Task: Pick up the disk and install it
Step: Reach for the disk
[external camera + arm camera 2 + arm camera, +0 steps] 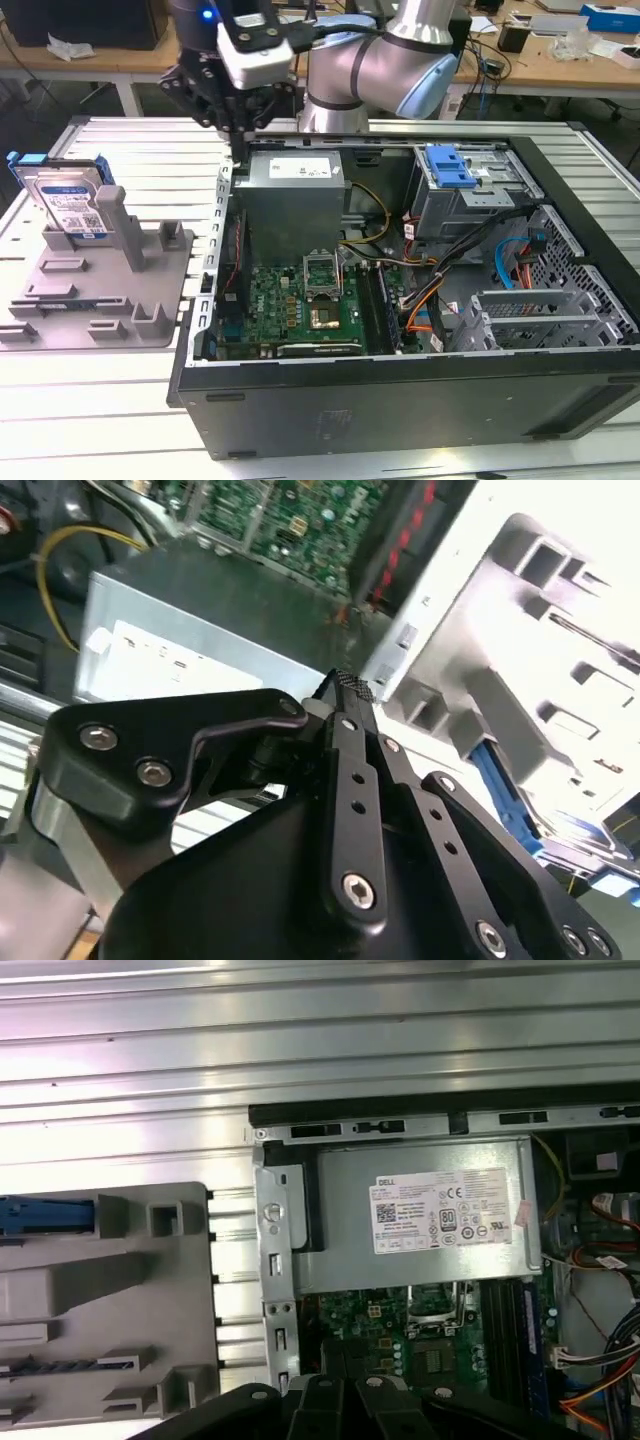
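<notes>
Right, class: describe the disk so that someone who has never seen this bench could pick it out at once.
Find the open computer case; on the exterior view's left of it a grey stand sits on the slatted table. The disk stands on edge at that stand's far end. Unlike the grey box inside the case, it is flat, silver, blue-framed, with a white-and-blue label.

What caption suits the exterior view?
Gripper hangs at the rim of the open computer case while the disk stands in a grey holder.

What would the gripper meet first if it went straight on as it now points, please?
Probably the rim of the computer case beside the grey power supply; the gripper points down over it, depth unclear.
</notes>
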Robot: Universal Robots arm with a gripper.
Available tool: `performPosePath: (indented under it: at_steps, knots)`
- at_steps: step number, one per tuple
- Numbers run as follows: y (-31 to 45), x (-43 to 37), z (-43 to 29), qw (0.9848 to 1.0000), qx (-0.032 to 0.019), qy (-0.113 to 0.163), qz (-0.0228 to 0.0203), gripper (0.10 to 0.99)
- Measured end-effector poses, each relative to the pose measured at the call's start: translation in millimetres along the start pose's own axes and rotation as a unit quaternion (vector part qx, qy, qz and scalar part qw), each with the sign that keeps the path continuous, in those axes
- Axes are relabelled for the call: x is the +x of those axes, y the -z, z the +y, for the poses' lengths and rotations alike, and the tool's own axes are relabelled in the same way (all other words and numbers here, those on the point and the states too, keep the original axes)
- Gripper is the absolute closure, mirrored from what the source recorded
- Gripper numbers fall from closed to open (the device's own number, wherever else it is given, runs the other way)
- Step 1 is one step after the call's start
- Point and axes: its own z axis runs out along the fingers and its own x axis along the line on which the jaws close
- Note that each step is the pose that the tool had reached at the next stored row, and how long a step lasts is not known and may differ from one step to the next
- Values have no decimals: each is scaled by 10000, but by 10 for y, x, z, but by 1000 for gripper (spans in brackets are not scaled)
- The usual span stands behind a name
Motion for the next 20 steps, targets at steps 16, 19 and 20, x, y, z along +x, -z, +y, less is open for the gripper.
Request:
performPosePath:
  at_steps: [16,19,20]
  knots:
    - [-113,928,211,10000,1,0,1,980]
    - [-143,1102,273,10000,0,0,1,980]
    - [-154,1167,294,10000,0,0,1,980]
